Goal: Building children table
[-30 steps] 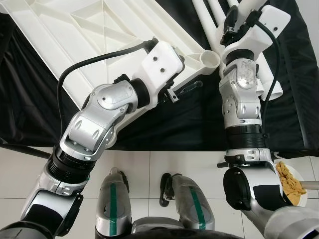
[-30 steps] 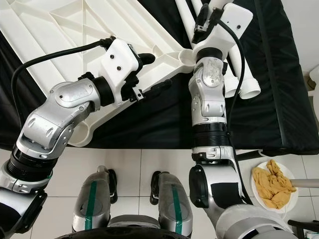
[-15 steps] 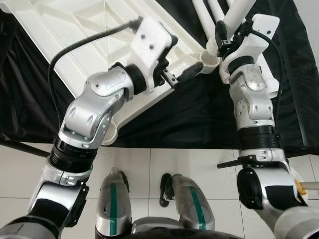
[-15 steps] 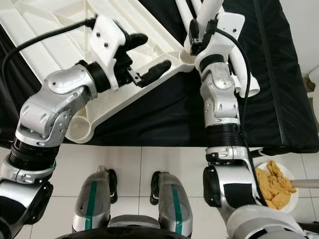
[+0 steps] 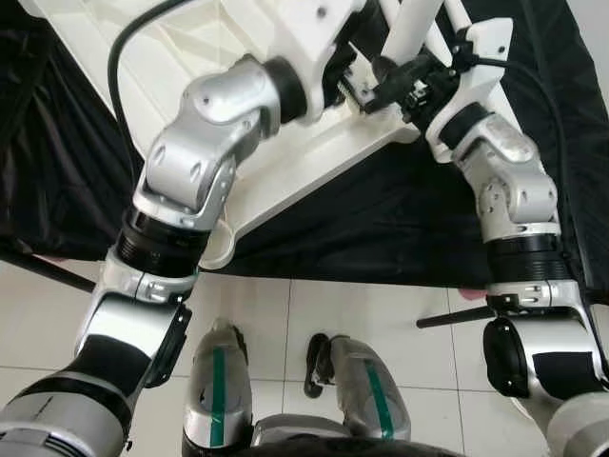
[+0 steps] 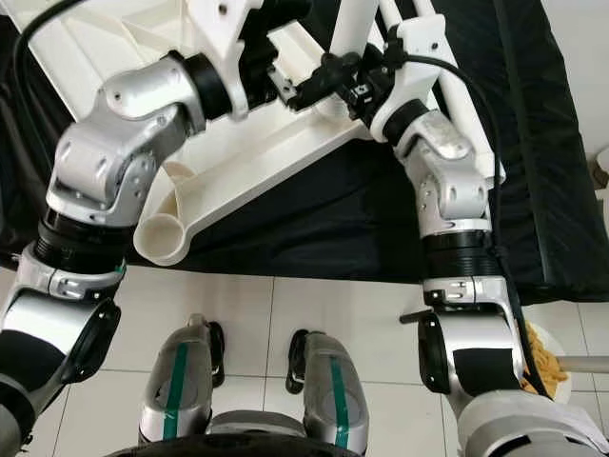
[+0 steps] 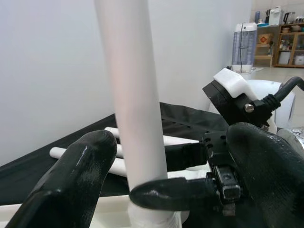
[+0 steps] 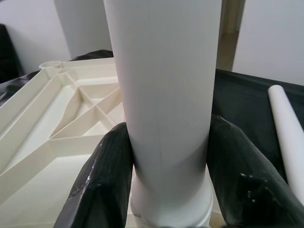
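My right gripper clamps the table leg — upright over its corner socket; left gripper open beside it.

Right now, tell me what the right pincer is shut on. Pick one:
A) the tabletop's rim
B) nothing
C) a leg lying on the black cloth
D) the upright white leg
D: in the right wrist view the right pincer has its two black fingers pressed on both sides of the white leg, which stands upright in a socket at the corner of the tabletop.
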Controlling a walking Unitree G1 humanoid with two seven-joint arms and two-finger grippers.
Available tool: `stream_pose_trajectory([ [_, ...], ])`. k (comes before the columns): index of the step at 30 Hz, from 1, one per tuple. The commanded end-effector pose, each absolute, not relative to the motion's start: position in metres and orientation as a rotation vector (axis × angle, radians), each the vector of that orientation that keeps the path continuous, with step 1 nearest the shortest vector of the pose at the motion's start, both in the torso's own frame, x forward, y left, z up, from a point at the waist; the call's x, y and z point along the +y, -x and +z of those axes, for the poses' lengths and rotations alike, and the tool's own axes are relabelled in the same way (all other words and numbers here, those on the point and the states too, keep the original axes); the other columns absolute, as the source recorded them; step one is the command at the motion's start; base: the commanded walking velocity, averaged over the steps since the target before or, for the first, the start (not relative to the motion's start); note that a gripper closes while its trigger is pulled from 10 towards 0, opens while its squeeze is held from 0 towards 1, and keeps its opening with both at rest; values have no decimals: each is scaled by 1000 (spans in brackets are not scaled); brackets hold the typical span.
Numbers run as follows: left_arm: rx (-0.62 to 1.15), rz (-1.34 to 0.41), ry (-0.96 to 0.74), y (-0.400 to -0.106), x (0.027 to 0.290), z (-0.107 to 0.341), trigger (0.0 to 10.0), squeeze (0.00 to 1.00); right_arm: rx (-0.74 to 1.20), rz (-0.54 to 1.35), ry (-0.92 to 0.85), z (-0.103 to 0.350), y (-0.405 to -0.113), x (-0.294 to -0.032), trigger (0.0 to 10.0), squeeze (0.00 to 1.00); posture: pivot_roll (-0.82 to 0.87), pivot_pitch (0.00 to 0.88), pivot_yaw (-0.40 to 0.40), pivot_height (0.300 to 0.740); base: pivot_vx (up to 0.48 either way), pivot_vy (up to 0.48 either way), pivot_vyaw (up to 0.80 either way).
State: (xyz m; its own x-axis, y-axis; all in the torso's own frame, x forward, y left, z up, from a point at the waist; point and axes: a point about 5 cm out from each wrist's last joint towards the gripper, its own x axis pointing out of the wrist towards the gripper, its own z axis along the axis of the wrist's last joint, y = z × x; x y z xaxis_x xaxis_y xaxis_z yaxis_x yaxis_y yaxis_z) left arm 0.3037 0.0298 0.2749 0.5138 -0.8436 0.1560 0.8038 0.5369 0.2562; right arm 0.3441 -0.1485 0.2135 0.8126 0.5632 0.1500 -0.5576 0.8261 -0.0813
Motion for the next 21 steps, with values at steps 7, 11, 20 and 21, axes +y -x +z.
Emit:
stream_pose_trajectory([
  [7,-285,-1016,-169,-312,24,284,10000,0,-174,723,82,213,-333,-150,10000,0,94,19,-63,740,0,0,0],
  [11,-281,-1013,-163,-315,24,286,10000,0,-176,749,91,214,-331,-151,10000,0,91,15,-62,740,0,0,0],
  [20,-232,-1001,-50,-329,30,296,10000,0,-123,883,137,204,-318,-154,10000,0,78,1,-52,740,0,0,0],
  [21,-229,-1003,-35,-329,30,298,10000,0,-113,899,141,202,-316,-154,10000,0,78,1,-52,740,0,0,0],
])
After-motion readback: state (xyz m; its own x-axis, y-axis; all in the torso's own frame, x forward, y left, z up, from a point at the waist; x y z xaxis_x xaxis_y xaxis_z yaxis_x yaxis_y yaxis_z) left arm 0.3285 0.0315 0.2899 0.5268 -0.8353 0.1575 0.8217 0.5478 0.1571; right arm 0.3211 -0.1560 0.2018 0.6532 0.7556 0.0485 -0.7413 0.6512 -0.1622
